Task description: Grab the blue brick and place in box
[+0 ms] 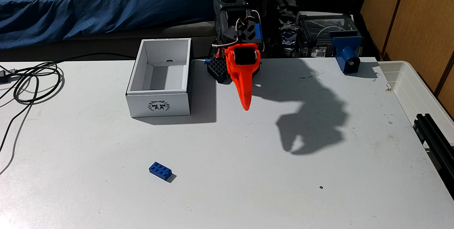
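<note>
While the orange jaws [246, 107] hang tip-down above the table [245, 194], apparently together and gripping nothing, the blue brick [160, 171] lies studs-up well in front of them and to the left in the fixed view. The box [159, 106], open and empty, stands just left of the jaws. A good reach would part the jaws and straddle the brick's narrow width. Cables [34, 81] and a blue-sheeted bed [98, 5] lie beyond.

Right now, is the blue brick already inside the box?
No, the blue brick lies on the bare table, well in front of the empty box.
</note>
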You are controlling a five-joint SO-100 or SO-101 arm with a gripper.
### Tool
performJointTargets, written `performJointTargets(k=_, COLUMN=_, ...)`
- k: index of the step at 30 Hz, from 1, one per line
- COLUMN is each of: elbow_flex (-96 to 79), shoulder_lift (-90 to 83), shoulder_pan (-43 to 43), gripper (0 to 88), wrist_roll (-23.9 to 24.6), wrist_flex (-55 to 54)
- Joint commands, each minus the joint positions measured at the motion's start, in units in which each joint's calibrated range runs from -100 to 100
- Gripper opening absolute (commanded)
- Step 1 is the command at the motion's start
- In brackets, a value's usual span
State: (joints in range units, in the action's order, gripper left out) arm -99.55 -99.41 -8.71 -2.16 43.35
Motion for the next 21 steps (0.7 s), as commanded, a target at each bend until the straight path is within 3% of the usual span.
performJointTargets(k=1, elbow_flex=0.1, shoulder_lift=-0.6, shoulder_pan=0.0, gripper=1.5, wrist_roll=-0.1, wrist_flex=0.1)
performJointTargets(k=21, elbow_flex=0.1, shoulder_lift=-0.6, shoulder_pan=-0.9, gripper=1.5, wrist_roll=-0.1, wrist_flex=0.1)
